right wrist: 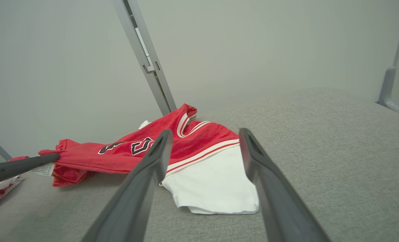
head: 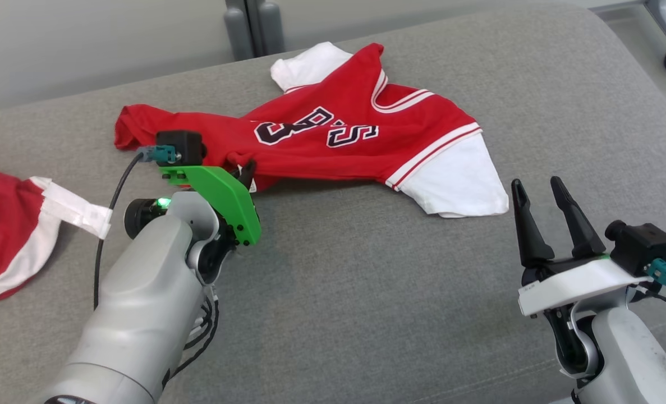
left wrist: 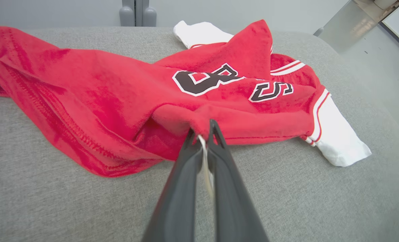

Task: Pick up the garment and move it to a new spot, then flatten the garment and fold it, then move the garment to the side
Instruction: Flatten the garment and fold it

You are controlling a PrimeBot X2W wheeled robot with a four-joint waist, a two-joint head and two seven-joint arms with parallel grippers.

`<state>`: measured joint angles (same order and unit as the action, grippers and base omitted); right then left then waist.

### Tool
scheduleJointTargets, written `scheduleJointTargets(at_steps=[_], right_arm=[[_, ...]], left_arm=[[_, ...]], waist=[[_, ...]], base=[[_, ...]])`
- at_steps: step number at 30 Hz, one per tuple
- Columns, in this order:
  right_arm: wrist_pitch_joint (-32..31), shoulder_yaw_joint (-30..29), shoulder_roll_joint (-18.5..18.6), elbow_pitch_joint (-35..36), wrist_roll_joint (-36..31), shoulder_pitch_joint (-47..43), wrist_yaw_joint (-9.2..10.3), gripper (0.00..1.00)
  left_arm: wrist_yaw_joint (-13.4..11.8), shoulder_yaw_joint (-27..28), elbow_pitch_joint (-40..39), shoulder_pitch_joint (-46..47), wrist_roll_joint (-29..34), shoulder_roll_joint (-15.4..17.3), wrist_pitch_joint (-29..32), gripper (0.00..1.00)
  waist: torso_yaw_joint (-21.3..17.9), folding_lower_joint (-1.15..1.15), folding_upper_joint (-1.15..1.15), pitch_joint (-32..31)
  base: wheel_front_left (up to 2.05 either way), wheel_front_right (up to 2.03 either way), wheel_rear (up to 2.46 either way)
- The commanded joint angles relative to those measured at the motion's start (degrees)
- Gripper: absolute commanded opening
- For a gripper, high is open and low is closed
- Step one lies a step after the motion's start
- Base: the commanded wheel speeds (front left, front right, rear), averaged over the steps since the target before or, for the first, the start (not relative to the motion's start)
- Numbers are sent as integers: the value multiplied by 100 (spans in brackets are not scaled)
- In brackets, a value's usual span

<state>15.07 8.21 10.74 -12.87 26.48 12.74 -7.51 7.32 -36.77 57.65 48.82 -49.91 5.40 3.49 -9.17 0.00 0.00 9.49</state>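
The jersey (head: 321,160) lies spread out but rumpled on the far half of the desk (head: 366,292), which is covered in coarse grey woven cloth and has rounded corners. The jersey body is red and looks soft and slightly fuzzy in the left wrist view. It has short white sleeves (head: 456,179), red-and-white striped bands at the shoulder seams, and a striped V-neck (head: 400,101).

From my head camera its hem end lies to the left, bunched into thick folds. The neck and sleeves lie to the right and far side.

My left fingers (head: 248,171) are closed on the near edge of the jersey, around the middle of its length. In the left wrist view these fingers (left wrist: 192,141) pinch a raised fold of red cloth, with a thin white care label (left wrist: 203,153) caught between them. The print on the label is too small to read.

My right fingers (head: 523,207) are spread wide and hold nothing. They sit near the white sleeve on my right but apart from it, and in the right wrist view that sleeve shows between them (right wrist: 159,148).

Across the chest is dark block lettering (head: 316,126) outlined in white, sideways to me. I can make out an S and what may be a B or an 8. The rest is broken up by folds.

A second red-and-white garment (head: 1,224) lies crumpled at the left edge of the desk.
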Motion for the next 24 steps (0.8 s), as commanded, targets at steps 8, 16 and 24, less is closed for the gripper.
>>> scheduleJointTargets(at_steps=[8,16,24], right_arm=[[14,-197,27,-47,-67,-258,4,100],[14,-273,125,-103,-54,-328,4,100],[14,-227,271,-208,-23,-245,4,100]], left_arm=[[-281,-173,-1836,-866,13,888,521,0],[-1389,-15,-3988,-2461,-141,1858,962,0],[-1813,-182,-4059,-3468,97,1715,277,100]], waist=[[749,0,0,-523],[951,0,0,-480],[1009,0,0,-441]], base=[[0,0,0],[0,0,0],[0,0,0]])
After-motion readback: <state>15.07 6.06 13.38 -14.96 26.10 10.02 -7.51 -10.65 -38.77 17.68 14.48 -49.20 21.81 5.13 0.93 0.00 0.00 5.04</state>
